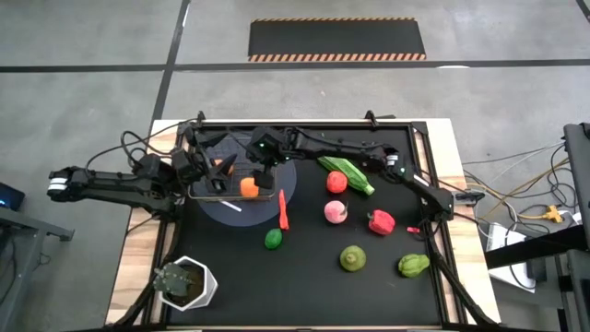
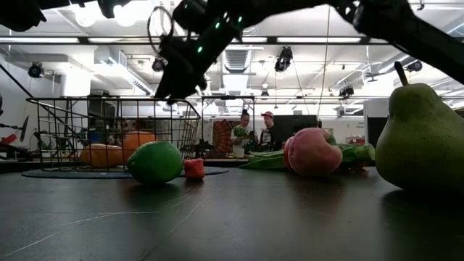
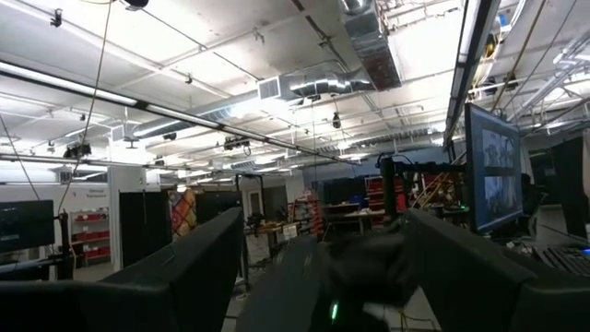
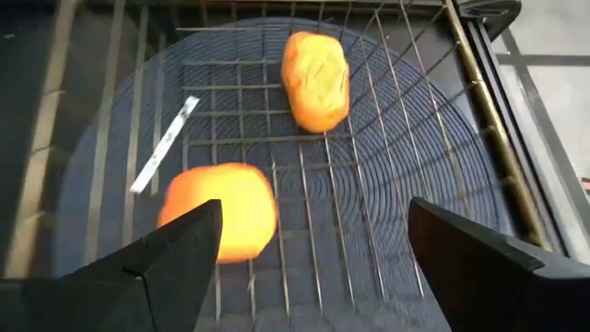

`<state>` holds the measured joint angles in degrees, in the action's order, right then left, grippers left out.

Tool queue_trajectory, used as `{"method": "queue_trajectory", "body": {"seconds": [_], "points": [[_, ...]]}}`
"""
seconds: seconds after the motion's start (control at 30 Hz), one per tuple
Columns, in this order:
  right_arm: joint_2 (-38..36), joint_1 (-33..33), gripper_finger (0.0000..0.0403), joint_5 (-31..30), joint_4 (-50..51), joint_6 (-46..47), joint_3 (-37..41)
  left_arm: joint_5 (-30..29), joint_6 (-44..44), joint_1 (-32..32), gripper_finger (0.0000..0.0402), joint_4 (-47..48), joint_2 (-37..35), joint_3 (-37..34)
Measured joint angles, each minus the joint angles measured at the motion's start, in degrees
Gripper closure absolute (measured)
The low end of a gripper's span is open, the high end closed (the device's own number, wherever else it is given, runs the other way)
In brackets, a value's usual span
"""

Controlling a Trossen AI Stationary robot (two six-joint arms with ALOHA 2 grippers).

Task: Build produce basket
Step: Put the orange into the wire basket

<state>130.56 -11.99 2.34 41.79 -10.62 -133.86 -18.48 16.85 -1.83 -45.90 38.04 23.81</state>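
Closest to our low camera stands a green pear (image 2: 420, 138), with a pink fruit (image 2: 313, 153), a lime (image 2: 154, 162) and a small red piece (image 2: 193, 169) farther back on the dark worktop (image 2: 232, 217). Our right gripper (image 4: 309, 249) hangs over the basket (image 1: 238, 175) with jaws spread wide and empty, above an orange fruit (image 4: 221, 212) and a yellow-orange one (image 4: 315, 79) lying inside. Our left gripper (image 1: 189, 166) sits at the basket's left edge, its jaws wide too.

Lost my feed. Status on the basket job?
Right pincer open above basket, empty. Left pincer open at basket's side. Two orange fruits inside. Nothing blocking.
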Motion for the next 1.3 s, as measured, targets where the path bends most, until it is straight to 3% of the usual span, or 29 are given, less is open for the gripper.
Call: {"method": "queue_trajectory", "body": {"seconds": [0.23, 0.4, 0.57, 0.77, 0.87, 1.07, 1.3], "points": [[-8.75, 2.07, 0.0076, 0.05, 15.44, 0.26, 0.43, 0.02, -0.21, 0.00, 0.0123, 1.04, 2.65, 0.58], [-16.38, 6.38, 0.0076, 0.12, 17.73, 3.43, 8.43, 0.04, -3.96, 0.00, 0.0142, 12.10, 6.66, 6.56], [-26.13, 11.34, 0.0100, -2.97, 10.48, 7.04, 25.68, 0.06, -7.61, 0.00, 0.0187, 27.36, 11.89, 13.87], [-41.19, 15.66, 0.0194, -8.52, -2.06, 12.40, 48.17, 0.09, -11.10, -0.04, 0.0260, 31.56, 16.36, 16.64], [-48.16, 17.33, 0.0241, -11.09, -9.06, 13.57, 58.20, 0.01, -16.42, -0.07, 0.0302, 38.11, 18.11, 18.35], [-59.22, 20.51, 0.0315, -11.36, -22.86, 8.63, 74.37, -1.98, -30.22, -0.33, 0.0391, 58.23, 23.80, 24.80], [-67.28, 22.07, 0.0362, -11.39, -35.75, 3.36, 86.02, -1.75, -42.48, -3.43, 0.0401, 94.21, 33.58, 37.68]]}}
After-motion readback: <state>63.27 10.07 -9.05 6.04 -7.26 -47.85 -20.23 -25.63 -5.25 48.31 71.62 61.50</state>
